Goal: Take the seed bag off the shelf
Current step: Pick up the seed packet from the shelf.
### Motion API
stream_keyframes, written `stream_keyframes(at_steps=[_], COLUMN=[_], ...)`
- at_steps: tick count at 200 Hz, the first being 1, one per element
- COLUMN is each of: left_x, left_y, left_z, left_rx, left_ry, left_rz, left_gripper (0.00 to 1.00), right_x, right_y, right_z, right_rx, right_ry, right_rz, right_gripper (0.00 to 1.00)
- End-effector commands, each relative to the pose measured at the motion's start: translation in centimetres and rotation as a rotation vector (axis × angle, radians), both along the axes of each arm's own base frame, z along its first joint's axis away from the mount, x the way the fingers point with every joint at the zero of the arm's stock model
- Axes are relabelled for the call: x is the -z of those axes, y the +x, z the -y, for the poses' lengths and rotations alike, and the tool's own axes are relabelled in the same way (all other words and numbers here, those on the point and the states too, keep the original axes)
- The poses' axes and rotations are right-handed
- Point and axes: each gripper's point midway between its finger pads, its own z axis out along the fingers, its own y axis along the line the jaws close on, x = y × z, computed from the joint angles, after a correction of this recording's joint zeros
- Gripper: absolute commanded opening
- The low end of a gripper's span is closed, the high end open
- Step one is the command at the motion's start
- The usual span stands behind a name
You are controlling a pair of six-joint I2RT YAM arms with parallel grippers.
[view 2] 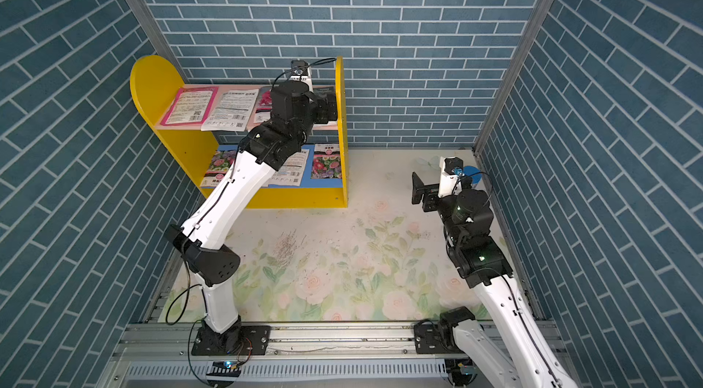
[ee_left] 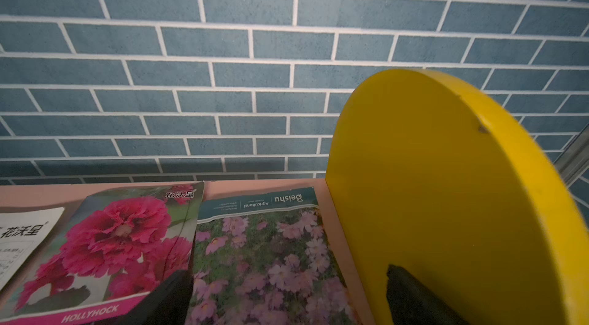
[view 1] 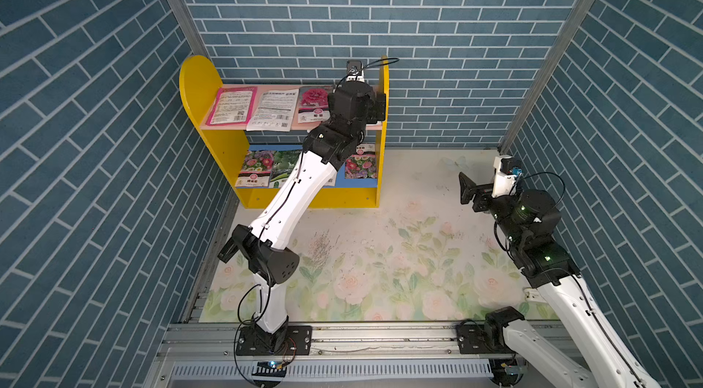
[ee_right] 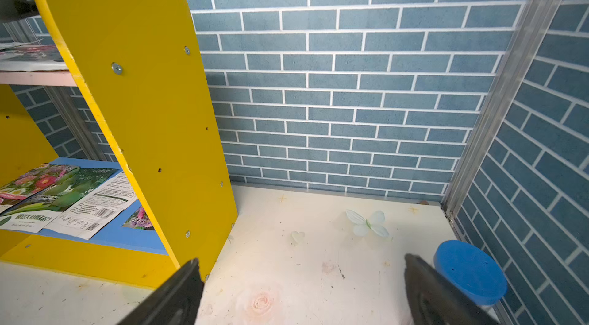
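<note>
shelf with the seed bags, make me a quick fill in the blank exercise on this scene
1. The shelf has side panels coloured ____.
2. The left claw is ____, not shut, over the pink-flower seed bag.
3. The red-flower bag next to it is labelled ____.
4. Near the right claw lies a round disc coloured ____.
Missing words: yellow, open, hollyhock, blue.

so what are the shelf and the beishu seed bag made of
The shelf: probably painted wood or fibreboard, with a smooth matte yellow finish. Screw heads and pale chips along its edges suggest this. The Beishu seed bag: thin printed paper or plastic film with a faint sheen, lying flat. Which of the two is unclear.
</note>
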Motion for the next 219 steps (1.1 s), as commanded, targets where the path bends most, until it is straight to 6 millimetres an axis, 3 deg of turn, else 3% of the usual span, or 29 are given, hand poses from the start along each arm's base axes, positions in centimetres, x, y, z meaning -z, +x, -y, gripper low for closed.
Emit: stream_keyframes(at_steps=[1, 53, 135, 219], left_x=[1.6, 3.9, 5.4, 4.5], left_y=[0.2, 0.6, -1.0, -3.0], left_z=[-0.1, 0.0, -0.4, -0.6], left_rx=[-0.02, -0.011, 0.02, 0.069], left_ry=[0.023, 0.04, 0.063, 0.036], left_rz=[-0.051, -0.122, -0.214, -0.24], left_gripper=[1.0, 1.0, 0.98, 0.88], right_x=[-2.0, -1.9, -1.3, -1.0], right_y=[-0.6, -0.8, -1.1, -1.3], right_z=[0.4, 0.4, 0.5, 0.3], right_rx=[0.013, 0.011, 0.01, 0.0], right_ry=[0.034, 0.036, 0.04, 0.057], right_rz=[0.034, 0.026, 0.018, 0.014], right_gripper=[1.0, 1.0, 1.0, 1.0])
